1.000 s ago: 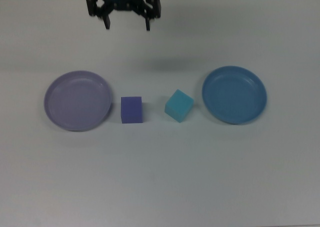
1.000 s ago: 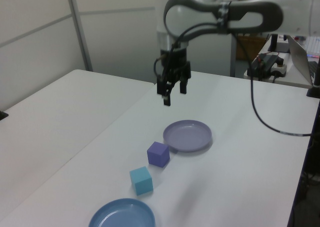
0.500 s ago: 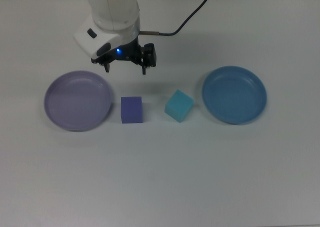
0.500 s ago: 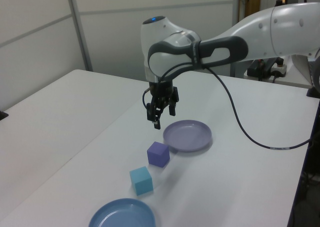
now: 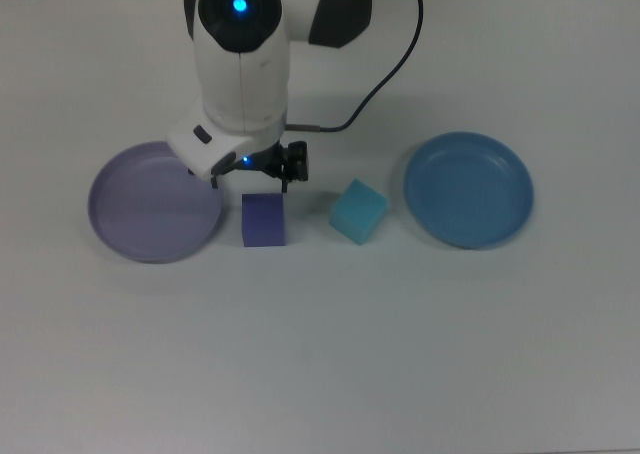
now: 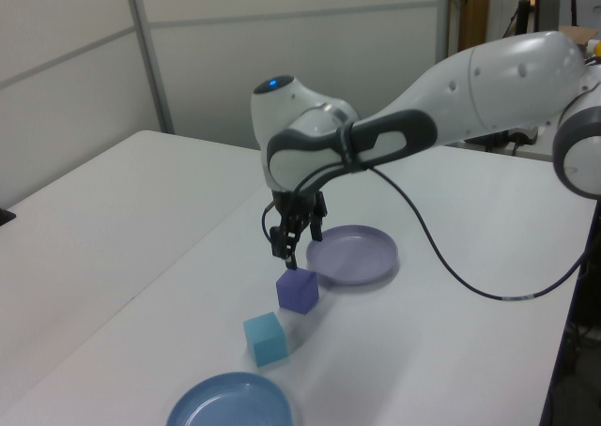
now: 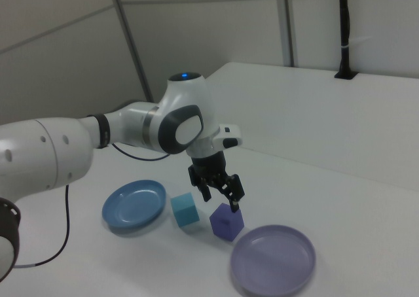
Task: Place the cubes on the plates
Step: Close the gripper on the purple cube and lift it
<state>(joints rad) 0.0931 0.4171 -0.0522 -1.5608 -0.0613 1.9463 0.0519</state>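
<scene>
Open and holding nothing, my gripper [image 6: 289, 253] hangs just above the purple cube [image 6: 298, 290]. Beside it sits the blue cube [image 5: 358, 211], both between the plates.

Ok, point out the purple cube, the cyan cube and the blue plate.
purple cube [image 5: 264, 222], top view, top face.
cyan cube [image 5: 358, 210], top view, top face.
blue plate [image 5: 468, 188], top view, bare floor.

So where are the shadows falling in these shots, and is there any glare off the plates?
Top view: light is soft and even, with only a faint shadow around the purple cube and no glare on the blue plate. Left view: a soft shadow lies beside the turquoise cube. Right view: the lavender plate shows a mild sheen, nothing blown out.
</scene>
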